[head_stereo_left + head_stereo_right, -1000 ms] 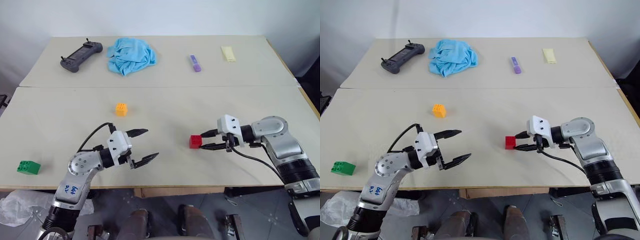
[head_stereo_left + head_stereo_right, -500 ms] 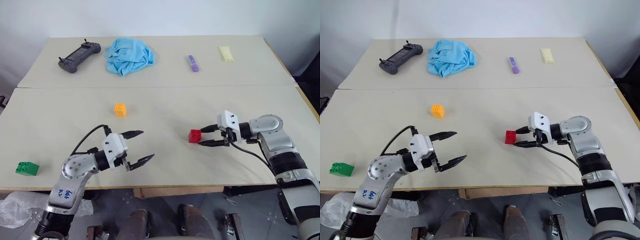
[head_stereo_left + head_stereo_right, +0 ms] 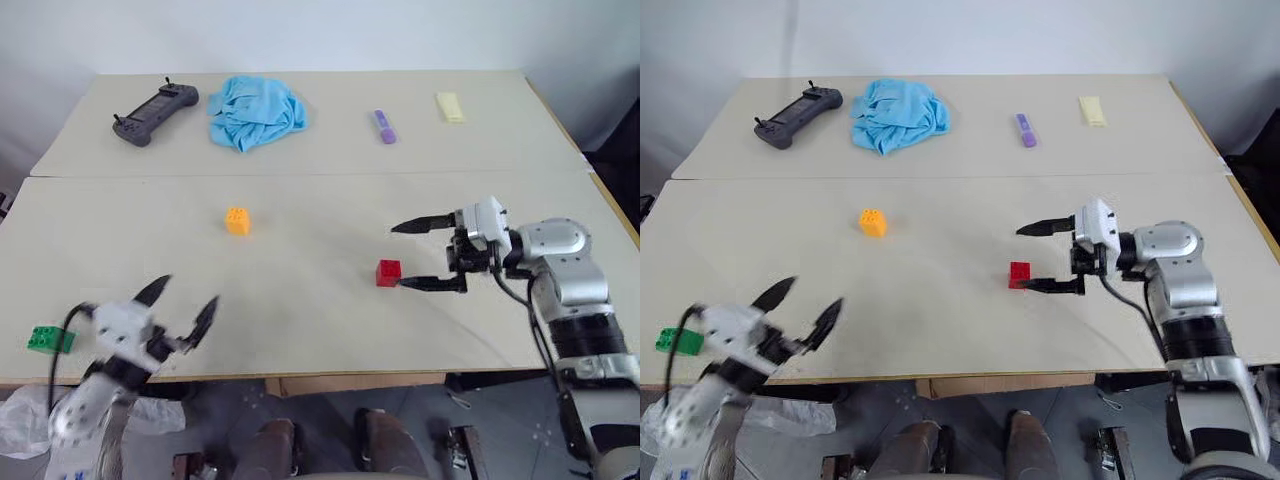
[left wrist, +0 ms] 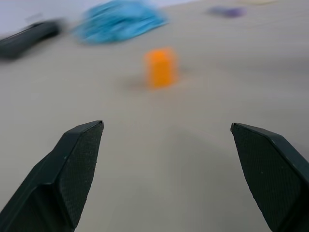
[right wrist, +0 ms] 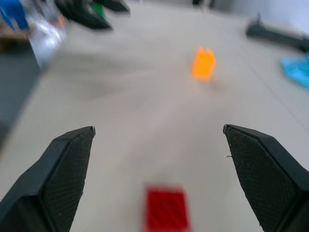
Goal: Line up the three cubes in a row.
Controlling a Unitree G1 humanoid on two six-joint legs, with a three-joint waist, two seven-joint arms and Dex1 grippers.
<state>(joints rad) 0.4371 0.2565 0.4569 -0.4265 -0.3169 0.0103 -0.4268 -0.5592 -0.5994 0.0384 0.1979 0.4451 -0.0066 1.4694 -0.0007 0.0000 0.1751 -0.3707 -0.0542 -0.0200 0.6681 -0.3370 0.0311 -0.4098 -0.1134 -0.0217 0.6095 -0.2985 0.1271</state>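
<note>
Figure: three studded toy bricks on the near table (image 3: pixel 300 330), not yet in a row. The red brick (image 3: pixel 389 272) rests free on the surface beside my right gripper (image 3: pixel 414 256), whose jaws stand wide apart and hold nothing. The orange-yellow brick (image 3: pixel 238 220) stands nearer the middle; the green brick (image 3: pixel 44 339) lies by the near left edge, just beside my left gripper (image 3: pixel 182 306), likewise spread and empty. I judge the bricks light, rigid and smooth-walled; I would pinch each across two flat opposite side faces, below the studs, to avoid slip or tipping.
</note>
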